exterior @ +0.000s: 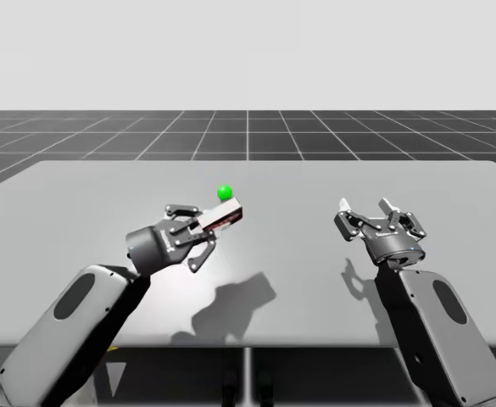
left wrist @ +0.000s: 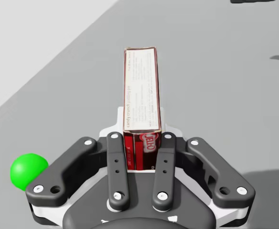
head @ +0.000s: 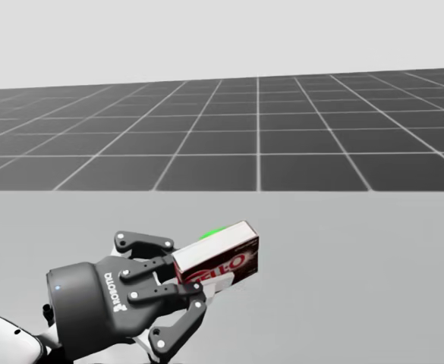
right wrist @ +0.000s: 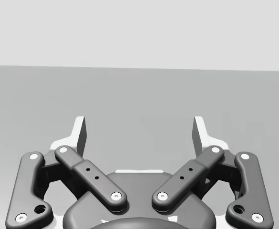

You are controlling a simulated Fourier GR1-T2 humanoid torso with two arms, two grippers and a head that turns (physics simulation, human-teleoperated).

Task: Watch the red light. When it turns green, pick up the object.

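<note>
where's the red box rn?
High view, left of centre: the red box is clamped in my left tool, held above the table, right beside the green light.

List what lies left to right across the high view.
Left arm → red box, clamped in the left jaws → right arm, its jaws open.

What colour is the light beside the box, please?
Green; the light shows best in the left wrist view.

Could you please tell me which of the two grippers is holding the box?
My left gripper: it is shut on the red box, while my right gripper stands open and empty.
</note>
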